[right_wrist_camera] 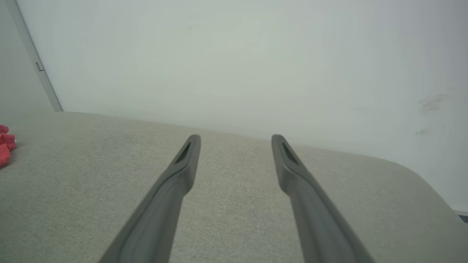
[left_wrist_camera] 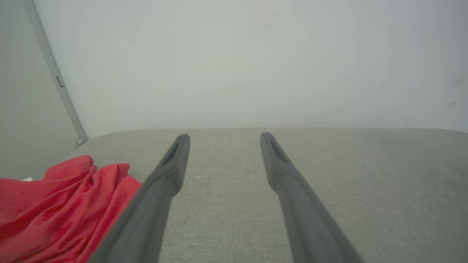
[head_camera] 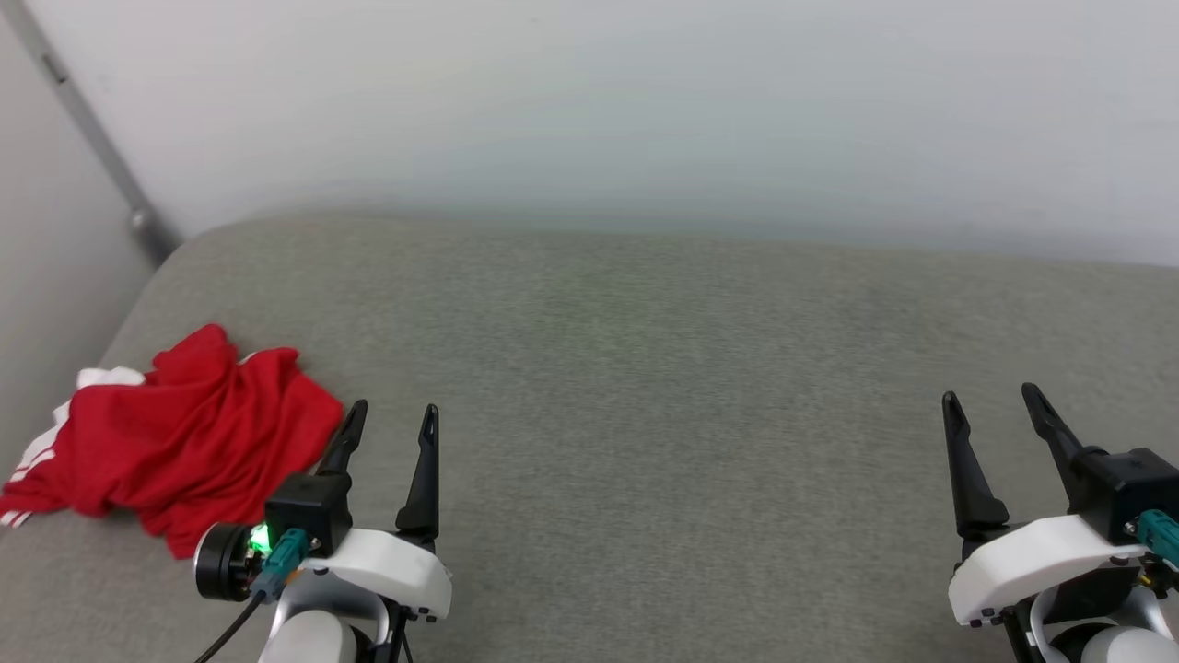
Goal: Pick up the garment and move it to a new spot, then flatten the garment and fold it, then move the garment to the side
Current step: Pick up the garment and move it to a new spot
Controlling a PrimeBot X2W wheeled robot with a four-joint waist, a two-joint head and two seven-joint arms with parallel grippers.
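Note:
The garment (head_camera: 184, 437), a red shirt with a white striped sleeve poking out at its left, lies crumpled in a heap at the left end of the grey cushioned surface (head_camera: 663, 368). My left gripper (head_camera: 394, 412) hovers just right of the heap, open, with nothing between its fingers. In the left wrist view the garment (left_wrist_camera: 55, 212) sits at the lower left, beside the left gripper (left_wrist_camera: 223, 138). My right gripper (head_camera: 993, 398) stands open far to the right, over bare fabric. The right wrist view catches a sliver of the garment (right_wrist_camera: 5, 144) at its left edge, far from the right gripper (right_wrist_camera: 236, 138).
A pale wall (head_camera: 645, 110) rises straight behind the surface. A grey pipe (head_camera: 92, 138) runs down the left corner to the surface's back left. The surface's left edge lies close to the garment, and its right end rounds off (right_wrist_camera: 420, 175).

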